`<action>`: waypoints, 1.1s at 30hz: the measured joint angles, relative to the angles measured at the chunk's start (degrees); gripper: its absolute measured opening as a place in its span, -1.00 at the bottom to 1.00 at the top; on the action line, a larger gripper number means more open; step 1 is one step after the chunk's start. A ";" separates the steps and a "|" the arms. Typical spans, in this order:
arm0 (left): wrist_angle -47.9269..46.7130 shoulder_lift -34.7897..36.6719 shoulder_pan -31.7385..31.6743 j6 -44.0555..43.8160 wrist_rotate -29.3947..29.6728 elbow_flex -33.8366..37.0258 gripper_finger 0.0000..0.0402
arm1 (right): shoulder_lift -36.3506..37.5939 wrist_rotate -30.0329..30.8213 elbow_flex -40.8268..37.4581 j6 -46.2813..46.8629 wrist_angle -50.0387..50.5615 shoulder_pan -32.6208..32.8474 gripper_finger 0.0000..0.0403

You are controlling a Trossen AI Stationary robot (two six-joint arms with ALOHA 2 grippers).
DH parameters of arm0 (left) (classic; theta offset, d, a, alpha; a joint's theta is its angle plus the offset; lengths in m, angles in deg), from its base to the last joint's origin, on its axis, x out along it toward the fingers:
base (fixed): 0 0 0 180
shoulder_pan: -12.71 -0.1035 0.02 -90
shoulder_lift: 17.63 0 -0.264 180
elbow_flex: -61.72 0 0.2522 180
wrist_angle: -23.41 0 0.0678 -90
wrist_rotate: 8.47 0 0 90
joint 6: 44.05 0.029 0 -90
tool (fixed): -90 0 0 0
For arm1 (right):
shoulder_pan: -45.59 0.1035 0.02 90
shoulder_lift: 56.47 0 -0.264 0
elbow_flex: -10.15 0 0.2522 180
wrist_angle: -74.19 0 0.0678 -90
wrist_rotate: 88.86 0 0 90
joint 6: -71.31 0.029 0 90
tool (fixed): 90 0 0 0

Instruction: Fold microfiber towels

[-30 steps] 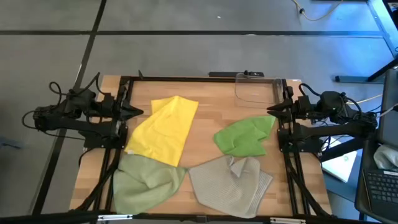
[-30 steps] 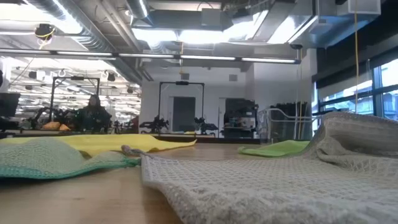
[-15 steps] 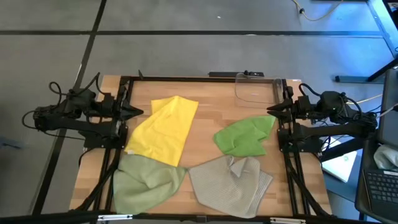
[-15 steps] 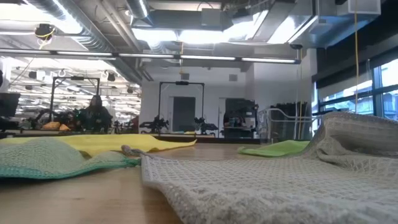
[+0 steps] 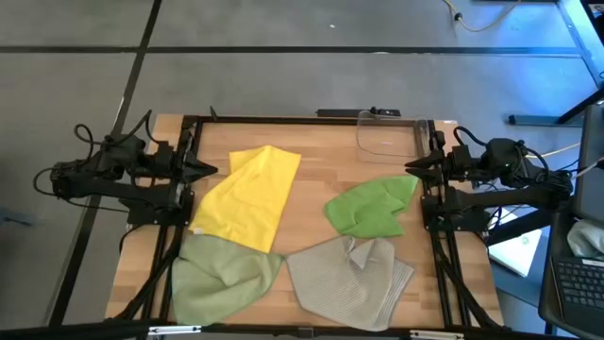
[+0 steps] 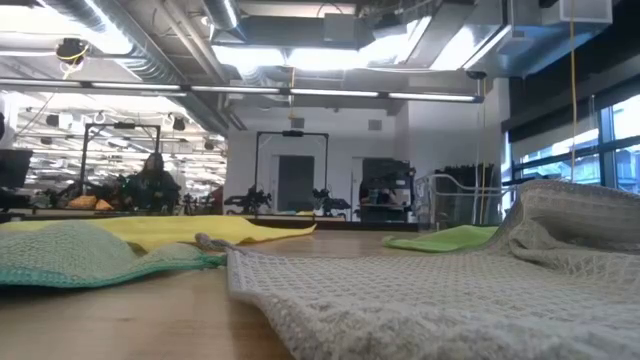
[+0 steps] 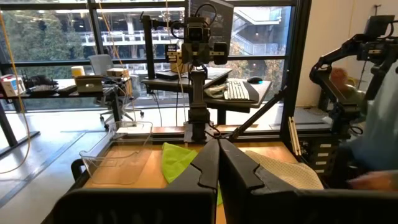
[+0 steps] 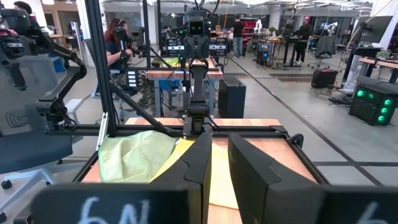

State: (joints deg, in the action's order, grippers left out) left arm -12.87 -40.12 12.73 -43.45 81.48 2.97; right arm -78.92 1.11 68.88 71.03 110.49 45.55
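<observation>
soft, limp cloths on the table (image 5: 311,203): yellow towel (image 5: 247,196) beside the bin (image 5: 387,137), green towel (image 5: 370,207) below it. best pinched at a corner. left gripper (image 5: 209,171) clenched empty; right gripper (image 5: 411,166) slightly parted, holding nothing.

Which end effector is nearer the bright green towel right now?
Right. The right end effector sits at the bright green towel's corner; the left end effector is across the table, beside the yellow towel.

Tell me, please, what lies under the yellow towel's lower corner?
The yellow towel overlaps the pale olive-green towel's top edge; what lies beneath is covered from sight.
</observation>
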 joint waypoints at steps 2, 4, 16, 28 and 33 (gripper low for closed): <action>0.01 0.00 -0.01 0.00 -0.01 0.00 -1.00 | 0.00 0.00 0.00 -0.08 0.00 0.02 -0.71; -0.01 0.01 -0.01 0.00 0.00 0.00 -1.00 | 0.00 -0.01 0.00 -0.02 0.00 0.01 -0.71; 0.01 0.01 -0.01 -0.02 -0.01 0.00 -1.00 | 0.00 0.00 0.00 -0.01 0.00 0.00 -0.71; 6.89 -0.01 -0.01 11.83 3.35 0.00 -1.00 | -0.01 -0.02 0.00 -1.23 -3.18 0.01 -0.71; 14.56 0.01 -0.01 8.31 3.15 0.00 -1.00 | 0.00 -0.02 0.00 1.59 -3.44 0.00 -0.71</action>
State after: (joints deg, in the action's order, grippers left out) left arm 1.69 -40.11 12.72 -35.14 84.63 2.97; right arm -78.92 1.09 68.88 72.62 107.05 45.55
